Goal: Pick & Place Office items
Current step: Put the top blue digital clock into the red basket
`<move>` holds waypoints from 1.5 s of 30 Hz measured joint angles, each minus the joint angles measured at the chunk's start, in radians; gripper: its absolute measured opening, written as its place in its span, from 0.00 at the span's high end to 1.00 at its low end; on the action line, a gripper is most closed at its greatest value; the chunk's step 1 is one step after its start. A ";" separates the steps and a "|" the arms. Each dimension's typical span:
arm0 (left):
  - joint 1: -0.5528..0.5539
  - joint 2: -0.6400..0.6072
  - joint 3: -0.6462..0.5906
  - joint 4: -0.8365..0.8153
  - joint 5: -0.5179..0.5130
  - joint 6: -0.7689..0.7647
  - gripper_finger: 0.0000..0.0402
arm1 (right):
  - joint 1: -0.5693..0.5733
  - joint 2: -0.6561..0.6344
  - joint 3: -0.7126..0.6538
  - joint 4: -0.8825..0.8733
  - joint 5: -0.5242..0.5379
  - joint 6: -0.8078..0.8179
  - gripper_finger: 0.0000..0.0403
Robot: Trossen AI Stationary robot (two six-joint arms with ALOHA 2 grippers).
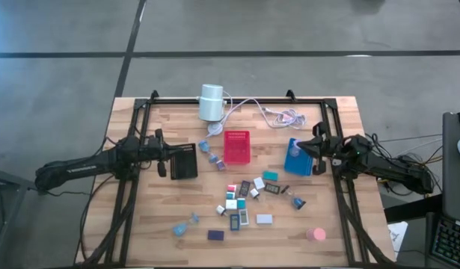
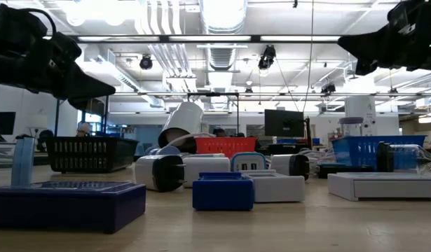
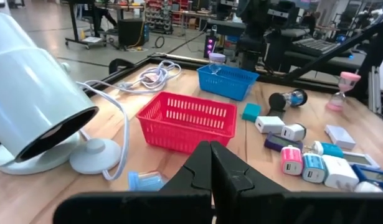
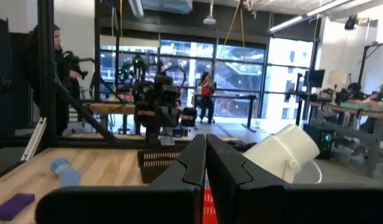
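Note:
Several small office items (image 1: 244,198) lie scattered on the wooden table's middle and near part: white, teal, blue, pink and purple blocks (image 3: 303,163), and a pink piece (image 1: 315,235) near the front right. In the low view they rest flat on the tabletop (image 2: 222,190). My left gripper (image 1: 167,158) hovers shut at the table's left, beside the black tray, its fingertips (image 3: 211,148) pressed together. My right gripper (image 1: 313,144) hovers shut at the right, above the blue tray, fingers closed (image 4: 205,142). Neither holds anything.
A red tray (image 1: 236,147) stands at centre back, a black tray (image 1: 186,161) to its left and a blue tray (image 1: 295,163) to its right. A white cylinder (image 1: 212,102) with a cable (image 1: 267,112) lies at the far edge. Dark frame rails (image 1: 132,187) run along both sides.

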 joint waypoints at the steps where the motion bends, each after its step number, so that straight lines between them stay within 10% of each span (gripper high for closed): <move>1: 0.000 0.000 0.000 0.001 0.000 -0.006 1.00 | 0.000 -0.002 0.000 0.001 0.000 0.002 0.98; 21: -0.002 0.083 0.141 0.014 -0.096 -0.065 1.00 | 0.000 -0.002 0.000 0.037 0.057 -0.029 0.98; 45: -0.428 1.010 0.864 -0.278 -0.109 -0.065 1.00 | 0.000 -0.001 0.000 0.025 0.061 -0.033 0.98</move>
